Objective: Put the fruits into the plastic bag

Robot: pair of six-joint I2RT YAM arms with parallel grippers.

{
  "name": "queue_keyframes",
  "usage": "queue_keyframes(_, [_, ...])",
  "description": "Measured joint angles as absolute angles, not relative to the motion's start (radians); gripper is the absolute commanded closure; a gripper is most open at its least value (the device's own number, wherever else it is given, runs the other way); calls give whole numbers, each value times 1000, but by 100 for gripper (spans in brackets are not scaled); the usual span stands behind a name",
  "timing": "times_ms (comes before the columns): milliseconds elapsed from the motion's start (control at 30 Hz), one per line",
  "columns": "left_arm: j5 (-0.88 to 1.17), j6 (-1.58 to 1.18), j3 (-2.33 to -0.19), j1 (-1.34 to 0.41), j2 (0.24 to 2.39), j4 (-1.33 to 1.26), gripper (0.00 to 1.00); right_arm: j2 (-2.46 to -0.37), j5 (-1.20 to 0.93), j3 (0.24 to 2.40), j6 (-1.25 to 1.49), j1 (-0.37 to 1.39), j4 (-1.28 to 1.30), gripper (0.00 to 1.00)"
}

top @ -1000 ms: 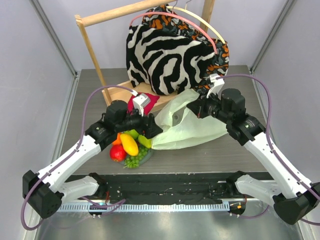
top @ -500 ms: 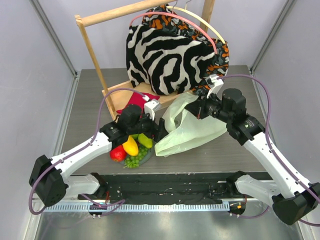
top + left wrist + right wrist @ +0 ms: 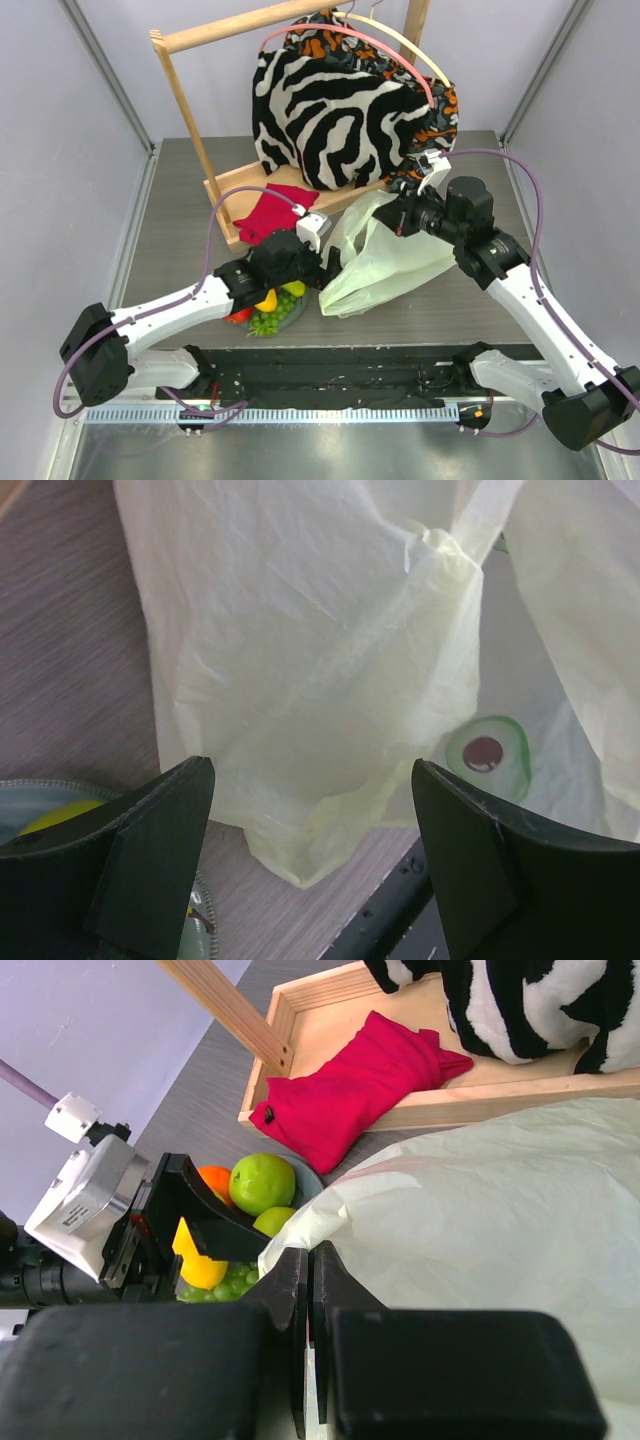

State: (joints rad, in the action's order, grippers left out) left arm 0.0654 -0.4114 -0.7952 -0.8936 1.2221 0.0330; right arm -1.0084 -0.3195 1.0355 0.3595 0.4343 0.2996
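L wrist: avocado print [image 3: 487, 752] on plastic bag [image 3: 310, 670], R wrist: fruits [image 3: 262, 1182], red cloth [image 3: 360, 1075]

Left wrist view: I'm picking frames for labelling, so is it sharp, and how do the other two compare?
Left wrist: bag crisp and bright, creases readable; the open left gripper is dark and soft-edged. Right wrist: right gripper is a blurred black mass, cloth and fruits sharp. Top external: even light, everything in focus.
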Motion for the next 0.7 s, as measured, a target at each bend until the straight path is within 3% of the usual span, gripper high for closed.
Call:
queue_keyframes(133, [-17,-412,-795,-910,1238,11,30,-1008,-327,1029,371,432,292,99])
queue_keyframes(333, [-38,-413,-793,-917,1291,-65,75,-1008,-337,1011,378,429,282,99])
queue_keyframes(367, [-35,-415,-793,-916,1298,-76,89,-1008,-339,1010,379,428,282,99])
queue_keyframes(433, [-26,-413,-793,-917,1308,-101,100,-1009,-343,1010,379,428,282,99])
queue_keyframes(667, [21,-387,-833,-913,1283,-90,100,-1052,-338,1010,364,428,281,98])
queue_keyframes(700, [27,-384,-843,-912,1269,-81,100,-1063,-337,1010,361,428,283,89])
